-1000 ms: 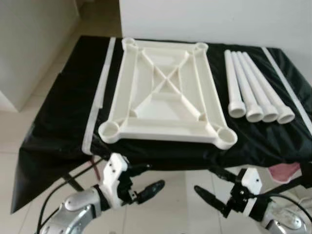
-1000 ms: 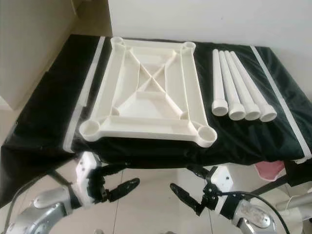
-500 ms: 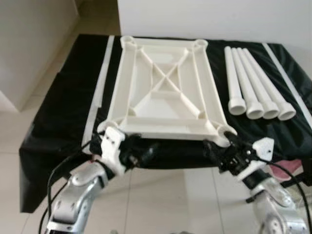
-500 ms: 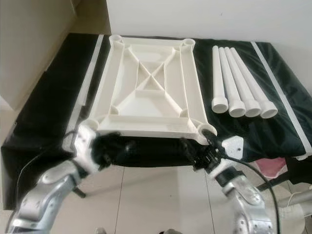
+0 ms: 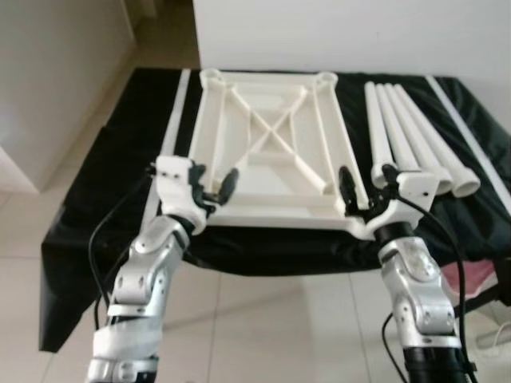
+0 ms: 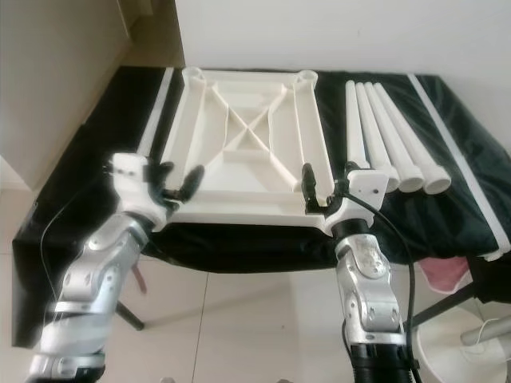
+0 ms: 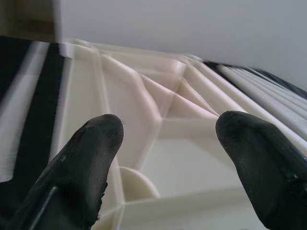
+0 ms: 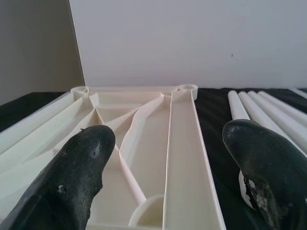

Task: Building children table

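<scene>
On the black-covered table [image 5: 96, 183] in front of you lies the white tabletop [image 5: 271, 152], flipped underside up, long axis running away from you. Its raised rim makes a shallow tray; inside are diagonal ribs crossing at the centre, nothing loose among them. Round leg sockets sit at the corners, the far pair [image 5: 211, 76] and [image 5: 326, 78] plainly visible and empty.

Right of it, just beside but apart, four white legs [image 5: 407, 136] lie side by side, touching one another, flared ends toward you. A white strip [image 5: 172, 120] runs along the cloth left of the tabletop; another runs along the cloth right of the legs.

Your left gripper [image 5: 209, 183] is up at the near left corner of the tabletop, fingers spread wide with nothing between them. In the left wrist view the fingertips [image 7: 96, 143] straddle the near rim, with the corner socket [image 7: 136, 184] showing empty below.

Your right gripper [image 5: 366, 182] is at the near right corner, also spread wide and empty. In the right wrist view the fingertips [image 8: 84, 158] frame the long side rail and the near socket [image 8: 148, 211]; the legs lie off to one side.

Pale tiled floor [image 5: 263, 327] below, white wall [image 5: 359, 32] behind the table.
</scene>
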You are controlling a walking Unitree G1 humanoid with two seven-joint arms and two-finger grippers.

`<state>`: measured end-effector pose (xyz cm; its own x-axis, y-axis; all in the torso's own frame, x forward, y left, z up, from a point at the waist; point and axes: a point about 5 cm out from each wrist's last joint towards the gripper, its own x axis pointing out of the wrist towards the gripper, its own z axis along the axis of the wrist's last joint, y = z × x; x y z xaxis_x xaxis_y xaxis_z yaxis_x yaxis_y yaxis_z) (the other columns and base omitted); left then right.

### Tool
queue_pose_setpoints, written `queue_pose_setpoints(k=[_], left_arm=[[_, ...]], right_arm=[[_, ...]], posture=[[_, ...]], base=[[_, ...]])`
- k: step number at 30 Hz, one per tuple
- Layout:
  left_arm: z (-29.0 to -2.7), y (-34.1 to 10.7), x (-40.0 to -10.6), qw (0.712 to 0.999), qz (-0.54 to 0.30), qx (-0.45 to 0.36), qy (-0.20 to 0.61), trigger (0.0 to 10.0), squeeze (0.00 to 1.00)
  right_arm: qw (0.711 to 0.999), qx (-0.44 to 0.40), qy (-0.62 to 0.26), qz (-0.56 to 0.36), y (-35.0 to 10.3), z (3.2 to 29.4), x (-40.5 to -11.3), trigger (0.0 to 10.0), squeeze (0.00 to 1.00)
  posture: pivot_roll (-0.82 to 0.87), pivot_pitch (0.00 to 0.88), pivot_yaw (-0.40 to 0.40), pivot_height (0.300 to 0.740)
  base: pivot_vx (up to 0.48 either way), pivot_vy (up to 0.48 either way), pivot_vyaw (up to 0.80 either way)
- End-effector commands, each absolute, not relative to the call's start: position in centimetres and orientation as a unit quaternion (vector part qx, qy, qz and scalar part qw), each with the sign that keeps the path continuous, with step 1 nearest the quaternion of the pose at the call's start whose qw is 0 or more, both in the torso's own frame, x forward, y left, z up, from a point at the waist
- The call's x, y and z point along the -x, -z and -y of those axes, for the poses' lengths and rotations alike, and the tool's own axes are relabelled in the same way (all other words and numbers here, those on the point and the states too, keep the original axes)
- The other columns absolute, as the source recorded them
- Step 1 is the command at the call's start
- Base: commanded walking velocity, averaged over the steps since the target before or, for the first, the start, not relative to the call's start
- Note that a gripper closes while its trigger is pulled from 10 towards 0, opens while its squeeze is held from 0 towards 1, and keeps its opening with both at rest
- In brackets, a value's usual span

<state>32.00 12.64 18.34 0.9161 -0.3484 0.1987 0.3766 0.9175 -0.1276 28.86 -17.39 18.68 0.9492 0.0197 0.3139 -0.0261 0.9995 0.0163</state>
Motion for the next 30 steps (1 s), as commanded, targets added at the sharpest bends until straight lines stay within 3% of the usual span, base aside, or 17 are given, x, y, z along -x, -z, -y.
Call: queue_pose_setpoints(k=[1,5,11,17,30], left_arm=[[-12.1,-18.3,-32.0,0.977,0.093,0.062,0.183,10.0,0.00],[-10.9,-18.7,-31.7,0.978,0.109,0.027,0.177,10.0,0.00],[-9.3,-18.2,-31.7,0.977,0.103,0.057,0.175,10.0,0.00],[-9.9,-16.6,-31.3,0.976,0.119,0.012,0.180,10.0,0.00],[-10.1,-17.1,-31.6,0.976,0.108,0.048,0.185,10.0,0.00]], right_arm=[[0.988,0.000,-0.001,0.153,-18.3,17.7,-29.0,10.0,0.00],[0.987,0.027,0.002,0.160,-18.4,17.6,-29.0,10.0,0.00],[0.986,0.028,0.011,0.166,-18.1,17.0,-28.1,10.0,0.00],[0.986,0.045,0.001,0.162,-16.5,17.2,-27.0,10.0,0.00],[0.985,0.041,0.031,0.166,-16.6,18.2,-27.3,10.0,0.00]], posture=[[-0.01,0.000,-0.033,0.740],[-0.01,0.000,-0.034,0.740],[-0.02,0.000,-0.047,0.740],[-0.04,0.001,-0.027,0.740],[-0.03,0.000,-0.016,0.740]], base=[[0.000,0.000,0.00],[0.000,0.000,0.00],[0.000,0.000,0.00],[0.000,0.000,0.00],[0.000,0.000,0.00]])
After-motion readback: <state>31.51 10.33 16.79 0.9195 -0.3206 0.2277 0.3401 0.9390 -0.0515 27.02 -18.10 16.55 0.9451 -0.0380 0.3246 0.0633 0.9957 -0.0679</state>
